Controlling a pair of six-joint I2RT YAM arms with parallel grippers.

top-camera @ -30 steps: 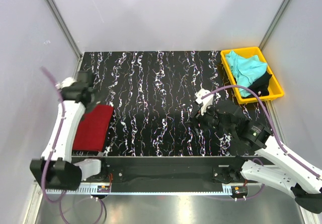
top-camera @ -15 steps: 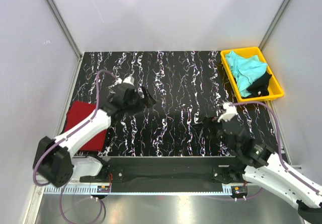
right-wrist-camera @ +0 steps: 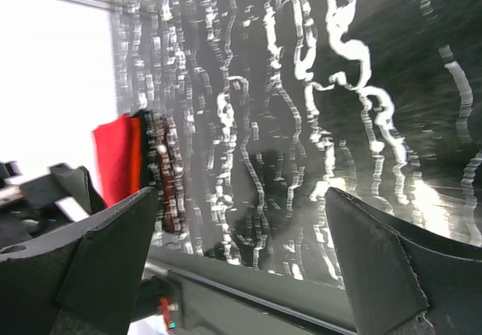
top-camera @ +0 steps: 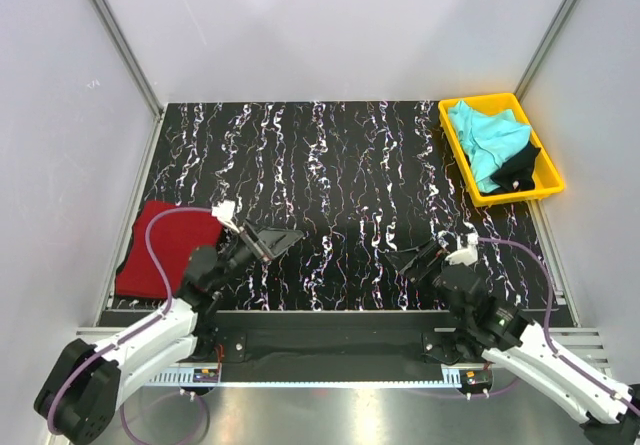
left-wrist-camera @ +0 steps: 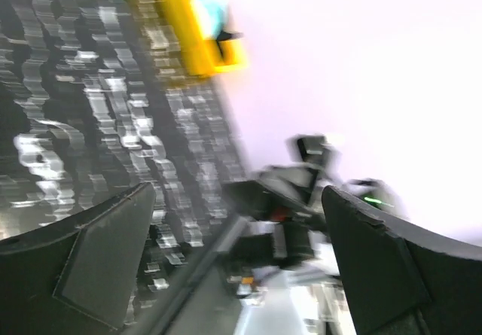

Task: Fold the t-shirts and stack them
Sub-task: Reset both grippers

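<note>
A folded dark red t-shirt (top-camera: 160, 247) lies at the table's left edge; it also shows in the right wrist view (right-wrist-camera: 117, 158). A turquoise t-shirt (top-camera: 484, 137) and a black one (top-camera: 519, 165) lie crumpled in the yellow tray (top-camera: 548, 177) at the back right. No orange t-shirt is in view. My left gripper (top-camera: 272, 242) is open and empty, low near the front edge, right of the red shirt. My right gripper (top-camera: 416, 258) is open and empty, low near the front right. Both wrist views show wide-apart fingers with nothing between them.
The table (top-camera: 330, 165) is black marble-patterned, with grey walls at the back and sides. The left wrist view, blurred, shows the yellow tray (left-wrist-camera: 192, 30) far off and the right arm (left-wrist-camera: 301, 192). A metal rail (top-camera: 330, 315) runs along the front edge.
Both arms have pulled back toward their bases. The left gripper left the red shirt and swung right and down to the front. The right gripper drew back from mid-table. The red shirt lies uncovered.
</note>
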